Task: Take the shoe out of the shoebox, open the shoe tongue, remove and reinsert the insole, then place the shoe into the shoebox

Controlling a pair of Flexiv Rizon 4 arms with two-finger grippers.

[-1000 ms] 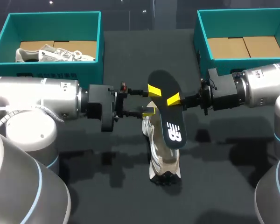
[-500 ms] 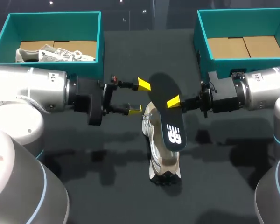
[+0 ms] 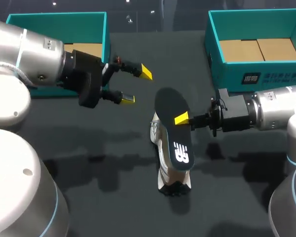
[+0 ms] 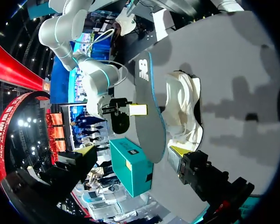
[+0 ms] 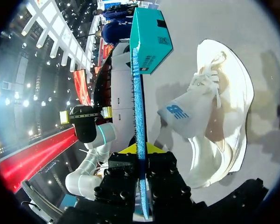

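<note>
We are clamping the insole (image 3: pixel 173 131) between the right gripper's (image 3: pixel 182 120) jaws, just above the shoe (image 3: pixel 171 181) on the table (image 3: pixel 118 207). Our left gripper (image 3: pixel 137 86) is hanging with its jaws spread and holding nothing, well apart from both.

Insole (image 3: pixel 173 131) held tilted over shoe (image 3: pixel 173 181), blocks shoe opening from above. Right pincer (image 3: pixel 180 121) clamped on insole's right edge; its arm bars approach from right. Left of shoe: bare surface (image 3: pixel 113 148), free passage. Left pincer (image 3: pixel 137 85) spread, well apart from shoe, near left shoebox (image 3: pixel 64 18). Right shoebox (image 3: pixel 227 76) walls off back-right corner. Lane between boxes partly obstructed by left pincer.
</note>
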